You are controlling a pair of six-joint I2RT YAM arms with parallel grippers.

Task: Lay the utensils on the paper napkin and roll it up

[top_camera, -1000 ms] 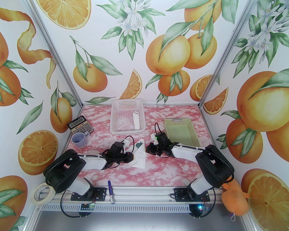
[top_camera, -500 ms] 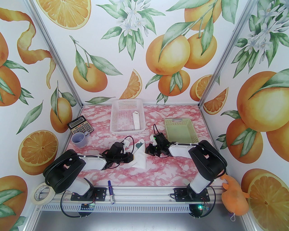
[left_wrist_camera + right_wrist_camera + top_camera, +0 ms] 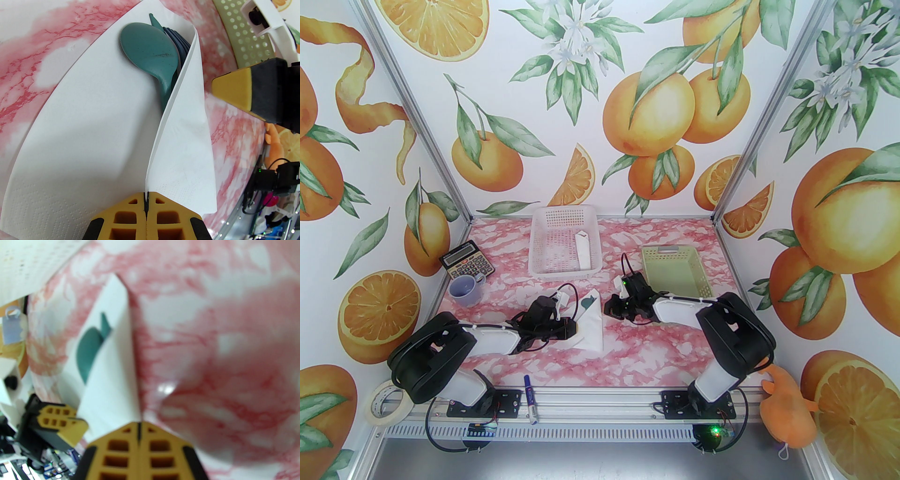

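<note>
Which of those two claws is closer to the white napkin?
Left. The left gripper is clamped on the paper napkin's raised flap. The right gripper, shut, sits just off the napkin's right side, not quite touching.

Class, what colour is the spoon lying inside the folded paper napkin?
Dark teal-green; the spoon shows best in the left wrist view.

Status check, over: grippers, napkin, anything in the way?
Left gripper shut on edge of white paper napkin. Right gripper shut, empty, beside it. Teal plastic utensils lying inside the fold. Nothing blocking.
</note>
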